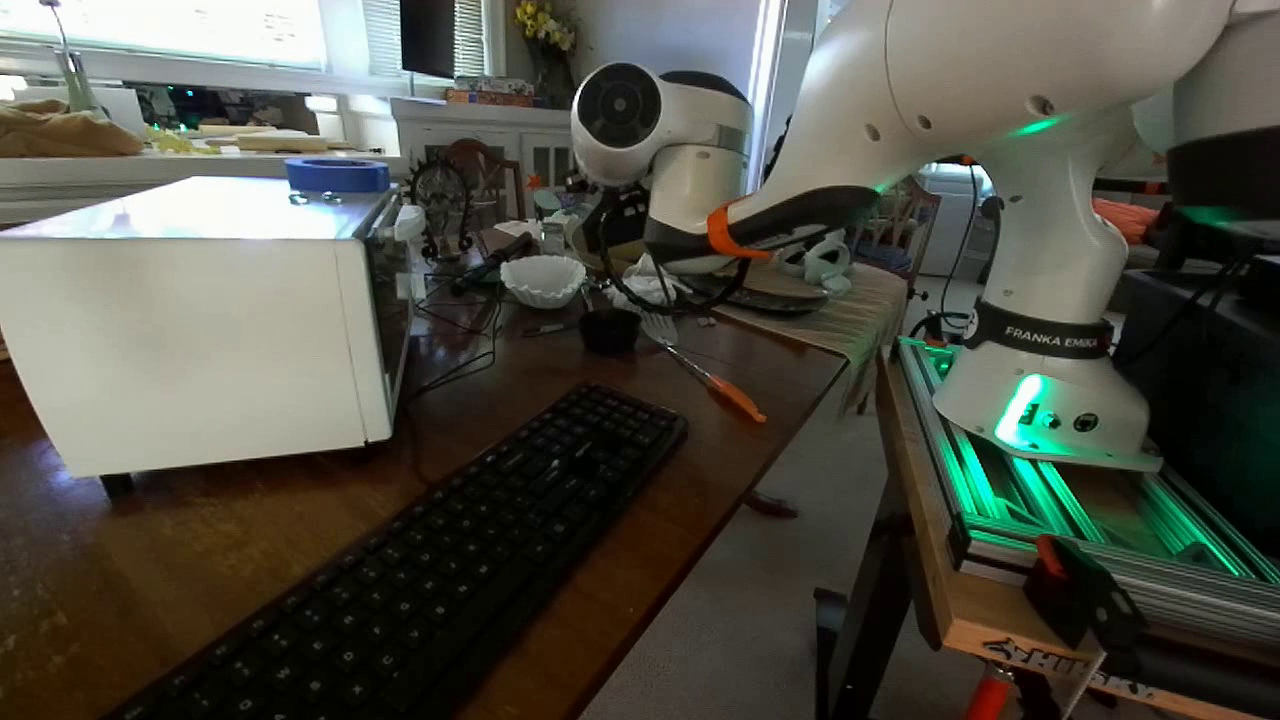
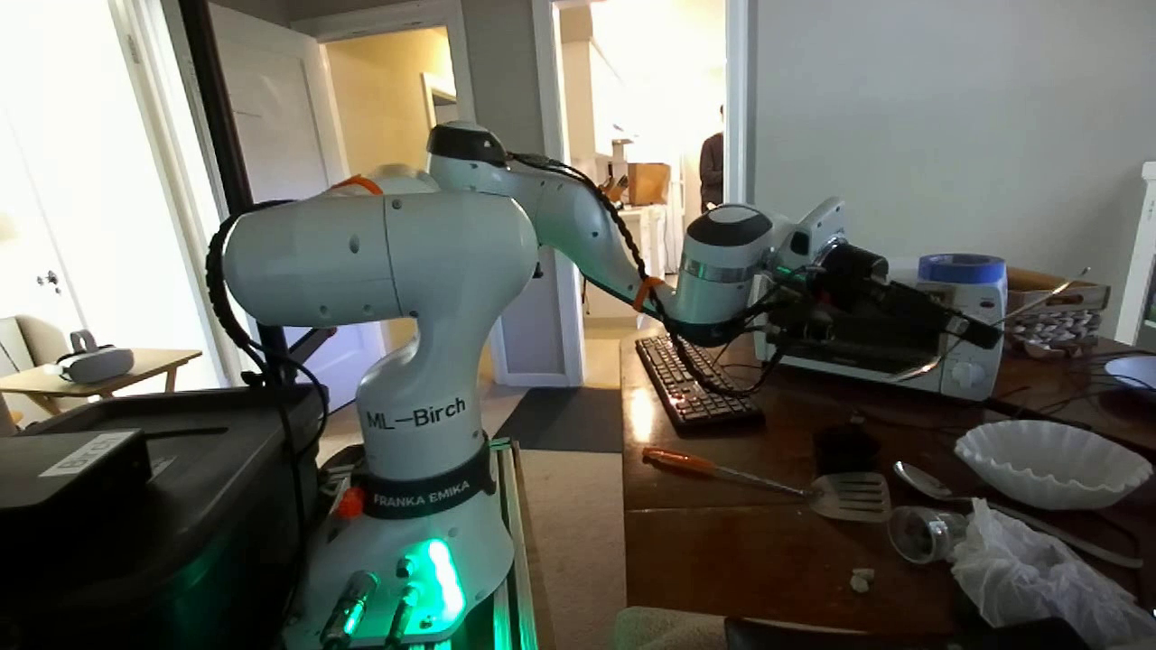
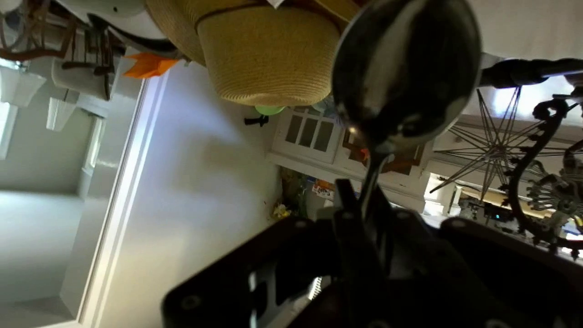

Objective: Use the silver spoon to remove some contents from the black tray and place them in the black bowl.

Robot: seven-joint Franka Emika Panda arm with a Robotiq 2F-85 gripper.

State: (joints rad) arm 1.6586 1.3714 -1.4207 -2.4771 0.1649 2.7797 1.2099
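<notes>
White Panda arm (image 2: 470, 257) on the left in an exterior view, base lit green, extends right over the brown table (image 2: 722, 560). Next: black keyboard (image 2: 691, 379) on the far side, orange-handled spatula (image 2: 686, 462) lying nearer, slotted head to the right. Black bowl (image 2: 846, 451) sits just past that head, far side, seen in both exterior views; inside too dark to read. Small pale lumps (image 2: 861, 580) lie on the near side. Then a clear jar (image 2: 926, 534) on its side and, just beyond it, a second spoon (image 2: 921, 480) flat on the table, handle running right. Up and right of the bowl, apart from it and clear of the table: gripper (image 3: 363, 196) is narrow, fingers clamped on the stem of the silver spoon (image 3: 405, 73); wrist view has the spoon head out past the fingertips. Can't tell if it carries anything. Behind the spoon: white oven (image 1: 190, 340), blue tape roll (image 2: 962, 267) on top. Farther right: crumpled white bag (image 2: 1030, 578) near, against or just beside the jar, can't tell which; fluted white bowl (image 2: 1057, 462) farther back, upright.
</notes>
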